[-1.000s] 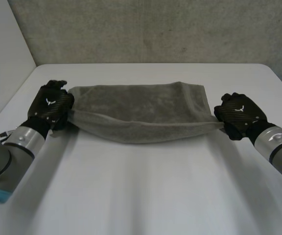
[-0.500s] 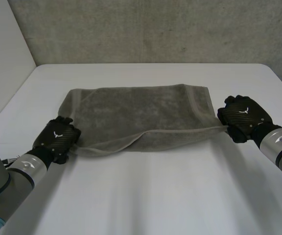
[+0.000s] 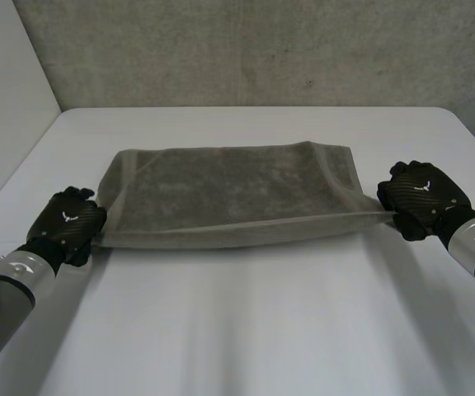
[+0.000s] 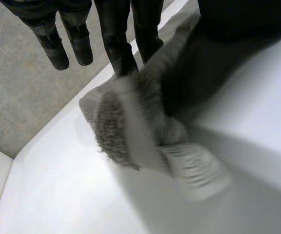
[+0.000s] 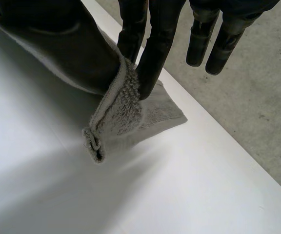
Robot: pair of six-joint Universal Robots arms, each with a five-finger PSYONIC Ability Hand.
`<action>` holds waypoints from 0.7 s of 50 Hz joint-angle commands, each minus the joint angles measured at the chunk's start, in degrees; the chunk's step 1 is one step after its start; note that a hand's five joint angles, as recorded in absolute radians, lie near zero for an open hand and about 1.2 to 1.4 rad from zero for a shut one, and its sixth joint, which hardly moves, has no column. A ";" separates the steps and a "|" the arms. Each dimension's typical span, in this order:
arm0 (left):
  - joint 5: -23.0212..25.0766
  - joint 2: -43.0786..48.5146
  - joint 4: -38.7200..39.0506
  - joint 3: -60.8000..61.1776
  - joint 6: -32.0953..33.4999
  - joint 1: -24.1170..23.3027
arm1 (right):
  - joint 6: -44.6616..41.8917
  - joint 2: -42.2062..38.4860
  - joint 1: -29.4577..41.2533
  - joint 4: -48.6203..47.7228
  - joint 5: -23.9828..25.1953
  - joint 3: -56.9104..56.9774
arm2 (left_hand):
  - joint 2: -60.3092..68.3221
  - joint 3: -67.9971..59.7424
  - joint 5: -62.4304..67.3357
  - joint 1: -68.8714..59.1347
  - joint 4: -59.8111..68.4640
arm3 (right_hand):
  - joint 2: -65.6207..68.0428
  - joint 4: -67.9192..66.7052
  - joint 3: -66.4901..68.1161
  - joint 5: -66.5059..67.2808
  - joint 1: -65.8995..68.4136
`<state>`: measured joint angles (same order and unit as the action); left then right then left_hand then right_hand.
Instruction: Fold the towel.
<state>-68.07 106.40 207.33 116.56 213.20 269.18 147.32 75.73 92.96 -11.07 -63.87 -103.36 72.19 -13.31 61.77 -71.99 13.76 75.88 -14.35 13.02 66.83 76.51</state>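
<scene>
Left hand (image 3: pixel 66 224) is at the near left corner of the towel (image 3: pixel 229 190), low over the tabletop (image 3: pixel 246 330). In its wrist view the fingers (image 4: pixel 116 46) come down onto the bunched corner and clamp it. From that corner the near edge runs as a fairly straight, taut line across to the other side, raised slightly. The far part of the grey cloth lies flat on the white surface, roughly centred between the arms. At its right end an extra layer shows, so it may already be doubled once; cannot confirm. The right hand (image 3: pixel 423 198) is at the near right corner. Its wrist view shows two fingers closed on the rolled hem with the corner tip hanging free below them, so it too is clamped on cloth. Judged step: near edge picked up and stretched, fold itself not yet laid. The next move calls for both hands to carry that edge together, level and at equal pace, over to the far edge. Tension should be kept so the middle does not sag, and the corners released only once they line up.
</scene>
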 commanded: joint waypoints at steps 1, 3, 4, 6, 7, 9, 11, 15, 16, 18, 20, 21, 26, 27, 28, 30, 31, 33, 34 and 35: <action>0.21 -1.02 -0.17 0.33 -0.33 0.56 | -0.27 0.30 0.03 0.69 0.15 0.00 | 7.81 3.31 8.23 -8.01 -3.76 | 4.12 4.35 -3.02 3.17 3.49; 0.13 -1.11 -0.60 0.33 -0.42 0.56 | -0.27 0.30 -0.06 0.87 0.24 0.00 | 7.81 3.31 8.23 -8.01 -3.76 | 4.12 4.35 -3.02 3.17 3.49; 0.13 -1.11 -0.61 0.33 -0.42 0.56 | -0.27 0.30 -0.06 0.96 0.24 0.00 | 7.81 3.31 8.23 -8.01 -3.76 | 4.12 4.35 -3.02 3.17 3.49; 0.30 -1.46 -0.96 0.60 -0.33 0.56 | -0.27 0.30 -0.06 0.96 0.24 0.00 | 7.81 3.31 8.23 -8.01 -3.76 | 4.12 4.35 -3.02 3.17 3.49; 0.30 -1.46 -0.96 0.60 -0.33 0.56 | -0.27 0.30 -0.06 0.96 0.24 0.00 | 7.81 3.31 8.23 -8.01 -3.76 | 4.12 4.35 -3.02 3.17 3.49; 0.48 -1.37 -1.13 0.69 -0.24 0.73 | -0.27 0.30 -0.06 0.96 0.24 0.00 | 7.81 3.31 8.23 -8.01 -3.76 | 4.12 4.35 -3.02 3.17 3.49; 0.48 -1.28 -1.13 0.69 -0.16 0.82 | -0.36 0.30 -0.06 0.96 0.24 0.00 | 7.81 3.31 8.23 -8.01 -3.76 | 4.12 4.35 -3.02 3.17 3.49; 0.48 -1.28 -1.57 0.69 -0.24 0.82 | -0.36 0.30 -0.06 1.05 0.24 0.17 | 7.81 3.31 8.23 -8.01 -3.76 | 4.12 4.35 -3.02 3.17 3.49; 0.48 -1.37 -1.92 0.69 -0.16 0.73 | -0.36 0.30 -0.06 1.05 0.24 0.17 | 7.81 3.31 8.23 -8.01 -3.76 | 4.12 4.35 -3.02 3.17 3.49; 0.48 -1.55 -2.54 0.69 -0.15 0.82 | -0.19 0.39 -0.24 1.22 0.15 0.26 | 7.81 3.31 8.23 -8.01 -3.76 | 4.12 4.35 -3.02 3.17 3.49; 0.48 -4.25 -4.29 0.51 -0.33 1.17 | -0.01 2.13 -0.59 2.79 0.06 0.79 | 7.81 3.31 8.23 -8.01 -3.76 | 4.12 4.35 -3.02 3.17 3.49; 0.48 -4.27 -4.30 0.51 -0.33 1.17 | -0.01 2.15 -0.59 2.80 0.06 0.79 | 7.81 3.31 8.23 -8.01 -3.76 | 4.12 4.35 -3.02 3.17 3.49; 0.65 -12.09 -7.73 1.30 -0.95 3.72 | 0.34 9.42 -1.82 12.88 0.50 3.77 | 7.81 3.31 8.23 -8.01 -3.76 | 4.12 4.35 -3.02 3.17 3.49; 0.74 -15.14 -8.51 1.91 -1.29 4.33 | 0.34 9.44 -1.82 12.91 0.50 3.78 | 7.81 3.31 8.23 -8.01 -3.76 | 4.12 4.35 -3.02 3.17 3.49; 0.74 -18.39 -8.95 2.35 -1.73 4.77 | 0.34 11.18 -2.43 15.52 1.02 4.39 | 7.81 3.31 8.23 -8.01 -3.76 | 4.12 4.35 -3.02 3.17 3.49; 0.74 -21.64 -9.13 2.79 -2.35 5.04 | 0.51 13.11 -3.22 17.90 1.72 5.00 | 7.81 3.31 8.23 -8.01 -3.76 | 4.12 4.35 -3.02 3.17 3.49; 0.74 -24.37 -9.22 3.06 -3.05 5.47 | 0.60 15.48 -4.18 19.84 2.51 5.44 | 7.81 3.31 8.23 -8.01 -3.76 | 4.12 4.35 -3.02 3.17 3.49; 0.74 -26.66 -9.31 3.15 -3.93 5.83 | 0.52 17.85 -5.15 21.59 3.39 6.06 | 7.81 3.31 8.23 -8.01 -3.76 | 4.12 4.35 -3.02 3.17 3.49; 0.74 -26.68 -9.31 3.15 -3.93 5.83 | 0.52 19.71 -6.03 22.92 4.36 6.67 | 7.81 3.31 8.23 -8.01 -3.76 | 4.12 4.35 -3.02 3.17 3.49; 0.74 -28.69 -9.57 3.15 -4.72 5.92 | 0.52 19.72 -6.04 22.93 4.37 6.68 | 7.81 3.31 8.23 -8.01 -3.76 | 4.12 4.35 -3.02 3.17 3.49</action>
<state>-67.36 85.87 198.41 119.03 210.81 274.12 147.76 88.87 89.67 5.97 -62.10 -98.58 74.96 -13.31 65.24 -74.97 13.76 75.97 -14.35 13.02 66.83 76.51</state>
